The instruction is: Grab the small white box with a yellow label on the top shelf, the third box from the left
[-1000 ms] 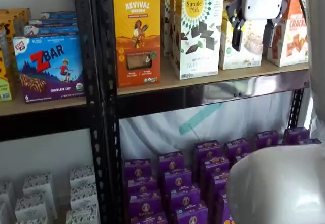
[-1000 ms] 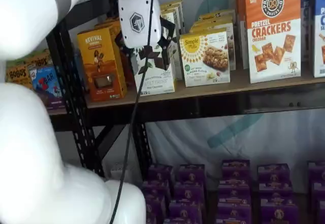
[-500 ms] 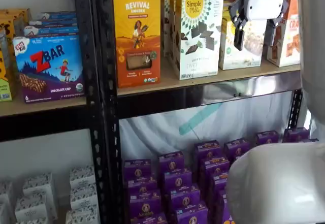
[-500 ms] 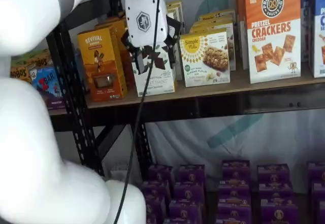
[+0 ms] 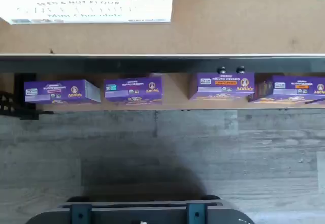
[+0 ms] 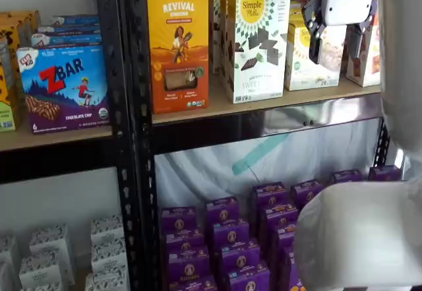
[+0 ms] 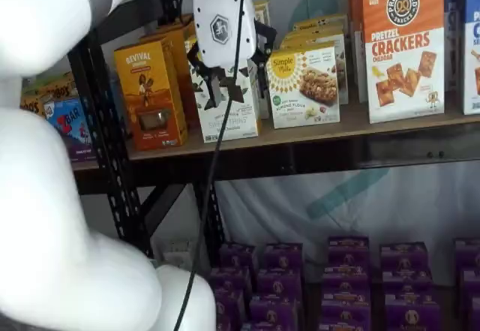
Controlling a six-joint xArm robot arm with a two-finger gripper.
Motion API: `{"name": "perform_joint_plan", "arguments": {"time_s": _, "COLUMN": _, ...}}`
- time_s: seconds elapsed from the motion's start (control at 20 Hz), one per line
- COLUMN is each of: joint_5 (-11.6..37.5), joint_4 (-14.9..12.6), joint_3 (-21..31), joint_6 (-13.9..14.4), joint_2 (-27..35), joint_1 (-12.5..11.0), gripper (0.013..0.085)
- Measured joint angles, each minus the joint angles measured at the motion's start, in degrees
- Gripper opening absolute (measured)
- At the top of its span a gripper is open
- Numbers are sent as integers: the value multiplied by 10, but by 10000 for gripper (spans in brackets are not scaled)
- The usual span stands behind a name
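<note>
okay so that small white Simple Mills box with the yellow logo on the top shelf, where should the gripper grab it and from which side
Probably by its two narrow side panels, coming straight in from the open front. The small white box stands upright, face forward, at the front edge of the top shelf, with gaps on both sides for the fingers. More boxes stand right behind it. The gripper is open, in front of the taller box to its left.

Top shelf (image 7: 315, 130): tan board w/ dark front rail. From small white box (image 7: 303, 85): tall Simple Mills box (image 7: 225, 109) just left, pretzel cracker box (image 7: 403, 46) right, Revival box (image 7: 150, 94) far left.
</note>
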State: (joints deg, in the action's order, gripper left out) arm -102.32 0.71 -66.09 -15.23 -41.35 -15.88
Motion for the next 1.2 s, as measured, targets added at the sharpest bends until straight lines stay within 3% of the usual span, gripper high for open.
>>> {"name": "perform_joint_plan", "arguments": {"time_s": 0.5, "joint_5": 28, "joint_4": -11, "joint_3": -7, "joint_6": -14, "joint_2": 12, "joint_1": -13, "gripper": 850}}
{"name": "perform_joint_plan", "arguments": {"time_s": 1.2, "joint_5": 87, "joint_4": -1, "joint_3": -41, "joint_6": -22, "joint_2": 74, "joint_1": -24, "gripper": 850}}
